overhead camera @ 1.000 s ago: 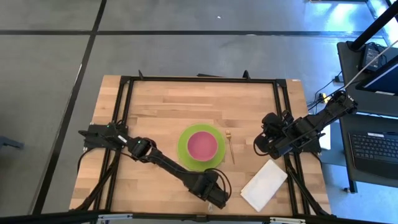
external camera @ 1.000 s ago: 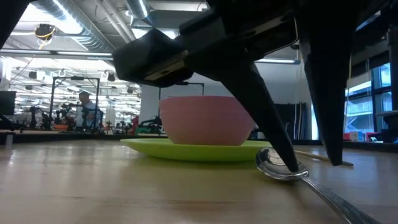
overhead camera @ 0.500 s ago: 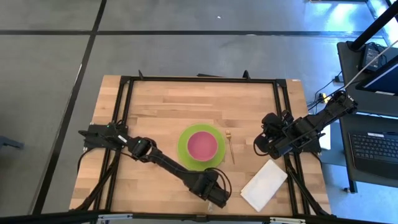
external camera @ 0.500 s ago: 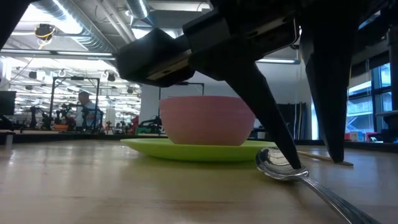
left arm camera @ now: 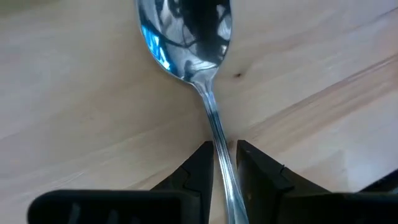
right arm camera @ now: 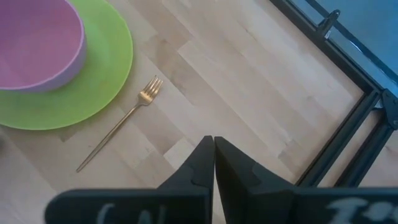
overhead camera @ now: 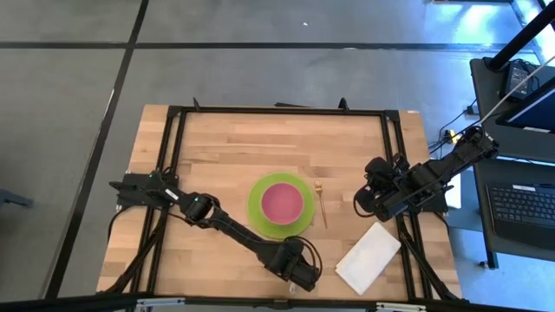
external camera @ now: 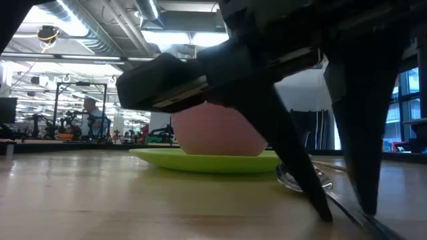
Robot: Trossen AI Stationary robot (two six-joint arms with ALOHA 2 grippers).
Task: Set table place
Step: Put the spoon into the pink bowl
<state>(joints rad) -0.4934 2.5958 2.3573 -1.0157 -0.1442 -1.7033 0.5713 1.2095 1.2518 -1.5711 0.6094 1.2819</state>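
A: Where is the left tool (overhead camera: 301, 276) working?

B: Low over the tabletop (overhead camera: 217, 147), close to the near edge and a little toward the right corner. Its fingers (left arm camera: 198, 167) stand narrow on either side of a silver spoon's (left arm camera: 193, 46) handle. The spoon lies flat on the wood, its bowl pointing away from the tool. I cannot tell whether the fingers press the handle or only flank it.

A: And the place setting?

B: A green plate (overhead camera: 259, 214) sits near the middle of the tabletop, toward the near edge, with a pink bowl (overhead camera: 282, 202) on it. A gold fork (overhead camera: 322, 201) lies just beside the plate on the side toward the right edge, not touching it. A white napkin (overhead camera: 368, 256) lies tilted by the near right corner, well apart from the fork.

A: The right tool (right arm camera: 213, 163)?

B: It hangs over the right edge of the tabletop, fingers pressed together with nothing between them. From its wrist camera the fork, plate and bowl show beyond the fingertips.

A: Anything in the room?

B: From the low camera, a person (external camera: 89, 113) stands far behind the tabletop.
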